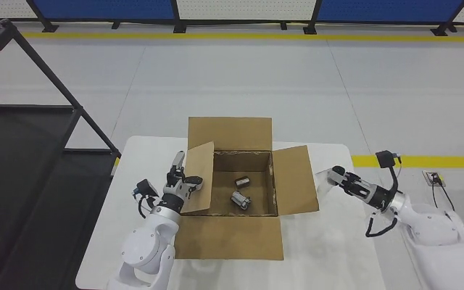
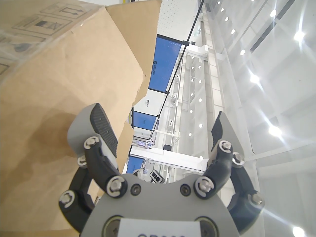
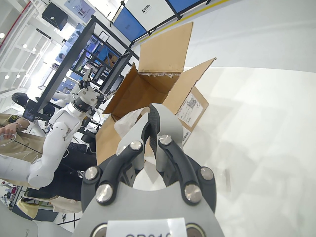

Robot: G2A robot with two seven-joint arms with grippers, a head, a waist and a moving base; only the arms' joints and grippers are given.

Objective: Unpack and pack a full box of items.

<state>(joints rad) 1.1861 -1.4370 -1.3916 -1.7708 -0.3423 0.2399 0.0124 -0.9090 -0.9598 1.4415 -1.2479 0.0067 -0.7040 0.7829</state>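
**Box open, both arms outside it**

Box sits mid-table, top open. Rear flap stands up. Front flap is folded out toward the robot. Right flap is angled outward. Left flap is tilted up and partly over the opening.

Two small dark items lie on the box floor near the middle, apart from each other and off the walls.

Left gripper is at the outer face of the left flap, fingers spread wide and holding nothing. One pad is just beside the flap edge; can't tell if it touches.

Right gripper is over bare table just past the right flap, pads pressed together and a thin clear plastic bag between them.

Black rack stands off the table's left edge.
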